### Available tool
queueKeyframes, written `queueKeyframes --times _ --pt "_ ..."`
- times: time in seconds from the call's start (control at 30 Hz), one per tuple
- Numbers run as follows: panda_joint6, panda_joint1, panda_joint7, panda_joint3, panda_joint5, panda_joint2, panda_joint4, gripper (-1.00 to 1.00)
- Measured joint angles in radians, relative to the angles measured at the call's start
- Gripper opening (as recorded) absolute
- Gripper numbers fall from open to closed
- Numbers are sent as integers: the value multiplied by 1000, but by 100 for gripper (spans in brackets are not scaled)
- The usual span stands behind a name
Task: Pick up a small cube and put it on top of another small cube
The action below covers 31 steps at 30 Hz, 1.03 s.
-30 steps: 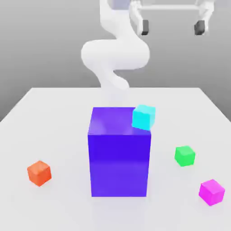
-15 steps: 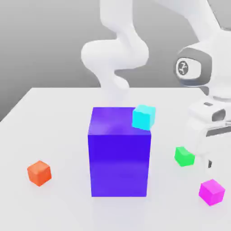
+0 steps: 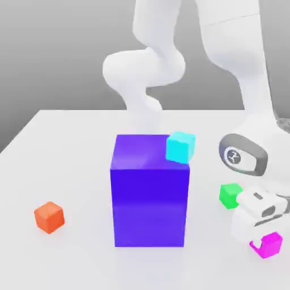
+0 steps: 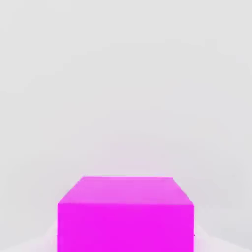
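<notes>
One gripper [image 3: 259, 243] sits low over the table [image 3: 68, 147], well off to the exterior view's right of the tall purple block [image 3: 149, 192] and nearer the camera than that block's front face. It is right at the magenta cube [image 3: 273, 244], whose near side is partly covered by the white hand. The hand view looks at the same magenta cube [image 4: 125, 216] from very close. Whether the gripper is clenched on the cube or released around it cannot be told from these views.

The step in hand appears to be the pick: the arm is placed at the magenta cube, which rests on the table and is not lifted. The next move calls for a firm hold on the cube and then a straight lift clear of the table before any sideways travel. After that it needs a second small cube as a base. The green cube [image 3: 229, 194], also to the right of the purple block and a little farther back, is the nearest candidate.

Counted outward from the tool:
- One arm.
- Four small cubes: magenta, green, a cyan cube [image 3: 180, 146] at the purple block's upper right corner, and an orange cube [image 3: 49, 217] on the table to the block's left.
- One large purple block.
</notes>
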Motion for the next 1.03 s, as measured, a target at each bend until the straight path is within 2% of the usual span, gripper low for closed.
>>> queueKeyframes --times 0.17,0.33,0.47,0.63,0.77,0.9,0.93,1.03 --pt "-118 -60 -79 83 101 -159 -40 -100" --pt "-145 -64 -279 180 220 -342 -188 -100" --pt "-159 17 -479 203 352 -494 -317 -100" --pt "-178 143 -704 172 487 -678 -476 -100" --pt "-87 150 -726 180 471 -623 -512 -100" --pt "50 103 -635 182 335 -480 -510 -100" --pt "83 109 -598 167 280 -444 -509 100" --pt "83 91 -598 167 280 -444 -509 100"
